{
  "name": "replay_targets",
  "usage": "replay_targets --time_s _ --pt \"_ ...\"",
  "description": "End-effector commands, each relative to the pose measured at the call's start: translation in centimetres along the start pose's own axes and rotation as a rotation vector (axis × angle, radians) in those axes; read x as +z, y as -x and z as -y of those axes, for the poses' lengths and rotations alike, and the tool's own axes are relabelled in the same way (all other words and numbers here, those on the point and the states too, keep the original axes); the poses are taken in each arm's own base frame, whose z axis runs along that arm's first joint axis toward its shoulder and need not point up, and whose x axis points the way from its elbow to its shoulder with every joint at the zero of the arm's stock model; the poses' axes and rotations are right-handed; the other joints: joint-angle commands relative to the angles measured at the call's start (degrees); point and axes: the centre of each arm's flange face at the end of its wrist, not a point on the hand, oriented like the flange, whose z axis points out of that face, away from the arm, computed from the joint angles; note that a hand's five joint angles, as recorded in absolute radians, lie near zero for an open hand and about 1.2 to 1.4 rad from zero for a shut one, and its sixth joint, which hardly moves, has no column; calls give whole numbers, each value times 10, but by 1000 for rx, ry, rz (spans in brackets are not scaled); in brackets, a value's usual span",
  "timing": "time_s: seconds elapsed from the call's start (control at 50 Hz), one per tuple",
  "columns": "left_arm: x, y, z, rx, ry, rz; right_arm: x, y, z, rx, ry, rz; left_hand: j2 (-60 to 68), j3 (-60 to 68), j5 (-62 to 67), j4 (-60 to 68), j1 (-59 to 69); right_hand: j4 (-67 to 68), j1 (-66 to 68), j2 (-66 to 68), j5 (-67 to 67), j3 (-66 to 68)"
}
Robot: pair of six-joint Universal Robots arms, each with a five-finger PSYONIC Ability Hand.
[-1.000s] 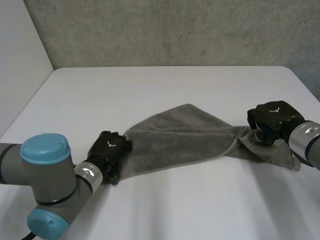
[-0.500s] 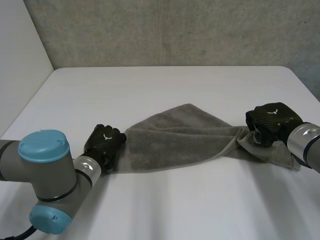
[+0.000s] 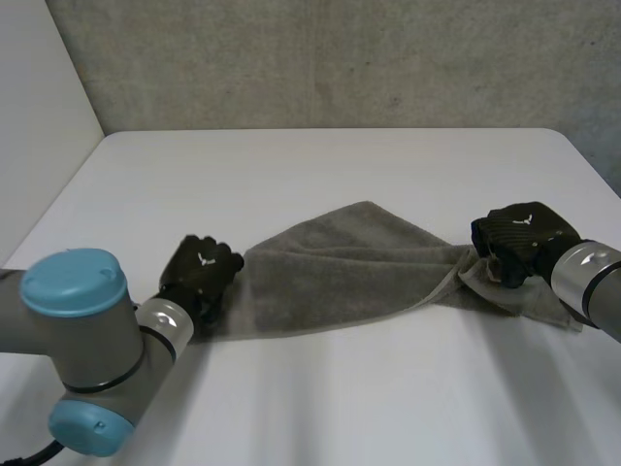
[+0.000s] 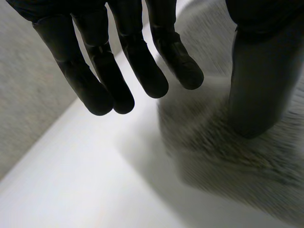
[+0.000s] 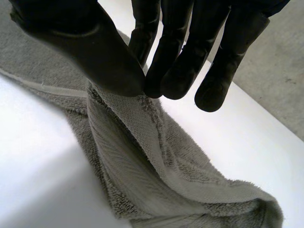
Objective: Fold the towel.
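Right hand (image 5: 85,52) pinches the grey towel (image 5: 142,156) at its fingertips; left hand (image 4: 137,61), spread at the other end, should grip first.

The left hand (image 3: 199,276) has drawn back toward the table's left side, away from the middle of the towel (image 3: 340,277). One second ago it lay over the towel's left end. It now sits at the edge of that end, and more of the towel's near-left corner is uncovered. The light-blue cap (image 3: 74,279) on the left arm has shifted left with the hand. The right hand (image 3: 516,239) has moved a little inward along the towel's right end, toward the towel's middle, in small steps across both intervals.
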Motion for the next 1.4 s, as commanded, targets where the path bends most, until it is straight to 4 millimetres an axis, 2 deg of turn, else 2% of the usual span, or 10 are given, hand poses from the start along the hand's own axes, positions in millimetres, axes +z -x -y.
replay_targets --time_s 0.02,0.12,0.24,0.36,0.4,0.56,0.72,0.82,1.28,1.4 --pt "-21 26 48 -31 -148 79 -13 -9 22 -15 -70 -46 -67 -78 286 -67 -60 33 48 34 27 36" --pt "-44 52 88 -159 -285 142 -47 -25 64 -31 -220 -133 -67 -78 286 -67 -60 33 48 34 27 36" --pt "-56 64 103 -227 -354 152 -80 -27 91 -3 -343 -157 -67 -78 286 -67 -60 33 48 34 27 36" --pt "-57 46 83 -225 -306 66 -79 -20 82 15 -330 -116 -67 -78 286 -67 -60 33 48 34 27 36" --pt "-51 33 62 -225 -230 19 -76 -18 70 29 -291 -108 -512 -523 -159 -512 -505 33 48 34 27 36" --pt "-40 12 23 -102 -60 -47 -57 -13 45 53 -212 -78 -688 -699 -334 -687 -680 33 48 34 27 36" --pt "-24 5 -12 1 50 -69 -47 -10 33 64 -180 -64 -688 -699 -334 -687 -680 33 48 34 27 36" --pt "-18 5 -22 0 79 -73 -42 -8 27 67 -167 -56 -673 -684 -319 -672 -665 33 48 34 27 36" --pt "3 6 -27 15 13 -35 -36 1 13 56 -126 -34 -555 -566 -202 -555 -547 33 48 34 27 36" --pt "8 7 -25 18 -7 -22 -35 2 11 58 -120 -30 -439 -450 -86 -439 -431 33 48 34 27 36"
